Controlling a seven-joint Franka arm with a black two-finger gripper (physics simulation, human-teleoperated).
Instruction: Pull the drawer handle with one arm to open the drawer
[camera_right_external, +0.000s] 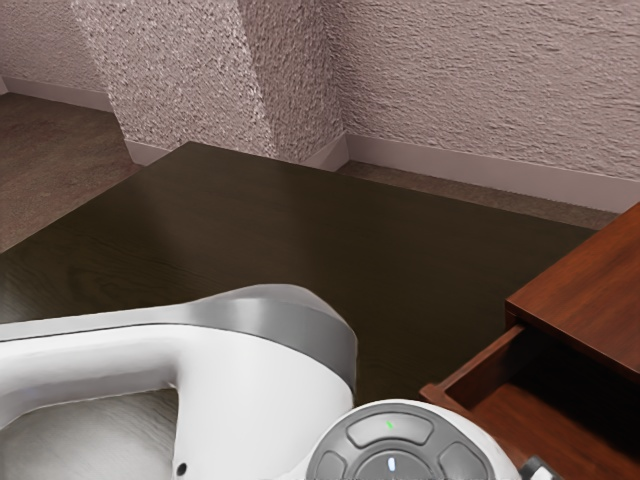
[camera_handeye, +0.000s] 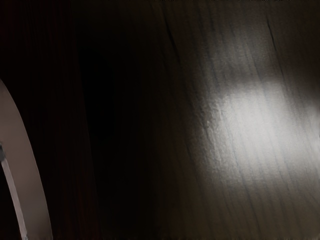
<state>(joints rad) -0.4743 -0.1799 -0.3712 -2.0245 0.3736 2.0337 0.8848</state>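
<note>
A red-brown wooden cabinet stands at the exterior view's right. Its drawer is pulled partway out, with a dark open interior under the cabinet top. The end of my white arm, with its grey button ring, sits low at the bottom edge, right beside the drawer's outer corner. A small grey metal piece peeks out at the bottom edge next to it; I cannot tell whether it is the handle. In the wrist view a pale curved strip runs close to the hand over dark wood with a bright patch of light.
A dark wooden table top stretches from the arm to the back wall. My bulky white arm link covers the lower part of the exterior view's left. A textured wall with a white baseboard closes the back.
</note>
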